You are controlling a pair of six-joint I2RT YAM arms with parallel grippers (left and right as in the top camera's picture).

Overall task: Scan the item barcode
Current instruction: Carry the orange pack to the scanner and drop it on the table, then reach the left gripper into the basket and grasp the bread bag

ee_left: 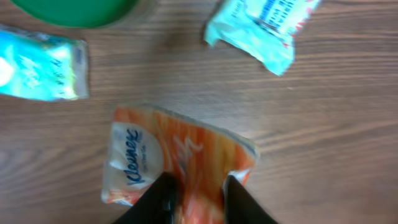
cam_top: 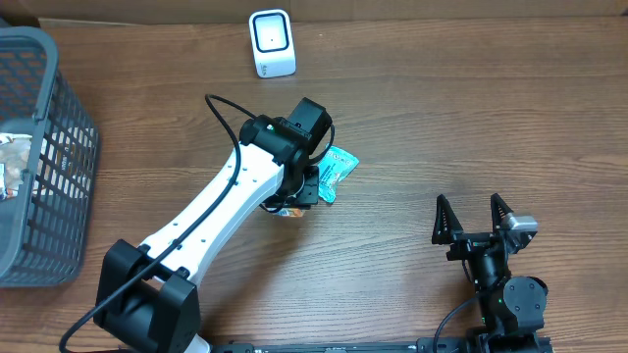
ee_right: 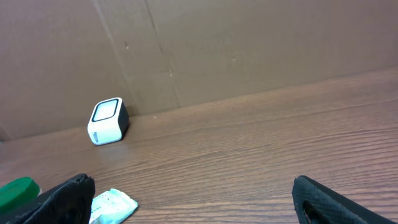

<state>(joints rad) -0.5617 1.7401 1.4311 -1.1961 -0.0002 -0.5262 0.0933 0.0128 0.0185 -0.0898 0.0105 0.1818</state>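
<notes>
An orange and white Kleenex tissue pack (ee_left: 168,158) is in the air above the wooden table, only a sliver of it (cam_top: 287,211) showing under the arm in the overhead view. My left gripper (ee_left: 199,186) stands over its near end, jaws parted, with the crumpled orange wrapper between the fingers (ee_left: 163,196). No barcode shows on the pack. The white scanner (cam_top: 272,43) stands at the far edge of the table, also in the right wrist view (ee_right: 107,121). My right gripper (cam_top: 474,211) rests near the front right, wide open and empty (ee_right: 193,199).
A teal packet (cam_top: 336,172) lies just right of the left gripper (cam_top: 299,191). A second teal packet (ee_left: 40,65) and a green lid (ee_left: 74,9) lie close by. A grey wire basket (cam_top: 39,157) stands at the left edge. A cardboard wall (ee_right: 249,43) backs the table.
</notes>
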